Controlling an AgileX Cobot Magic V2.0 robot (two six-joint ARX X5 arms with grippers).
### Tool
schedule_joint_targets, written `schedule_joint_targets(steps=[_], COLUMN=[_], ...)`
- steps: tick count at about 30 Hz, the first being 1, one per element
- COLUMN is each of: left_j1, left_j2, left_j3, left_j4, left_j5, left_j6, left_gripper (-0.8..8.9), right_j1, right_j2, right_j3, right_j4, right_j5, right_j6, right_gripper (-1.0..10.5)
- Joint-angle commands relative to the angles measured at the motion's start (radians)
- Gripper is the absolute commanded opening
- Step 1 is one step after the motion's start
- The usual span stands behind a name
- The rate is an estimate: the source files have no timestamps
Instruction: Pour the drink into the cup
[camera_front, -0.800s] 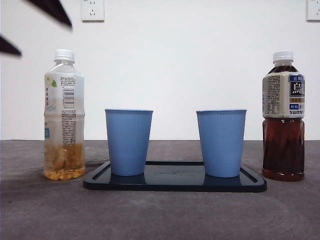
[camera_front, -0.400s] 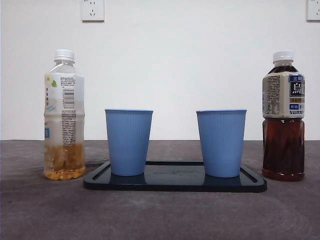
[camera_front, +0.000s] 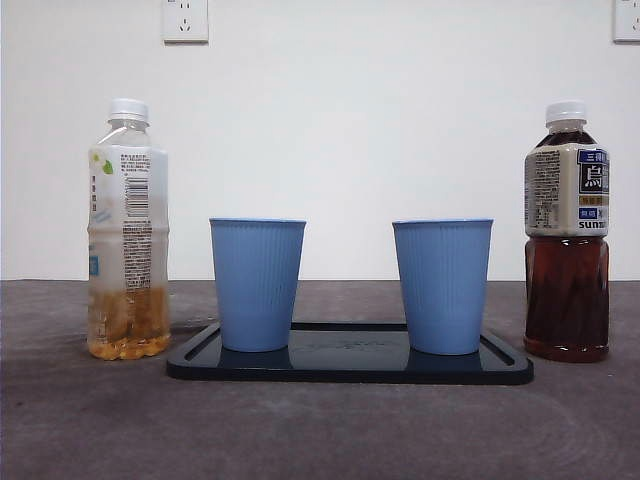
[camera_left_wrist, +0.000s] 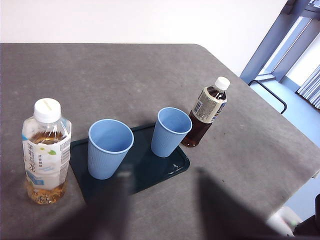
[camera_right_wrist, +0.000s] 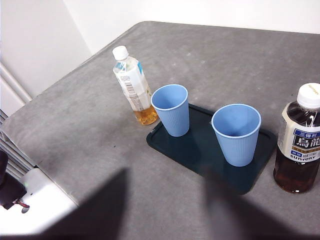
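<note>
Dark tea bottle (camera_front: 567, 232), white cap, stands beside dark tray (camera_front: 350, 366) holding two blue ribbed cups (camera_front: 257, 284). My wrist views alone show both grippers' blurred jaws spread, holding nothing.

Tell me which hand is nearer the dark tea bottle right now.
Right, as far as the wrist views suggest. The dark tea bottle stands close and large before the right hand, but small and far beyond the cups from the left hand.
</note>
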Motion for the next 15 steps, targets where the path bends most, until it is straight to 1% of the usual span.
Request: schedule_joint_targets(steps=[1, 15], left_j1=[-0.007, -0.007], left_j2=[0.007, 0.005], left_j3=[0.018, 0.02], left_j4=[0.027, 0.045], left_j5=[0.001, 0.001], left_j6=[0.015, 0.015], left_gripper=[0.2, 0.2], right_j1=[0.005, 0.005], right_j2=[0.003, 0.002], right_j3=[0.017, 0.017], right_j4=[0.015, 0.052], right_j5=[-0.003, -0.003], right_j6=[-0.011, -0.011], right_gripper=[0.2, 0.2])
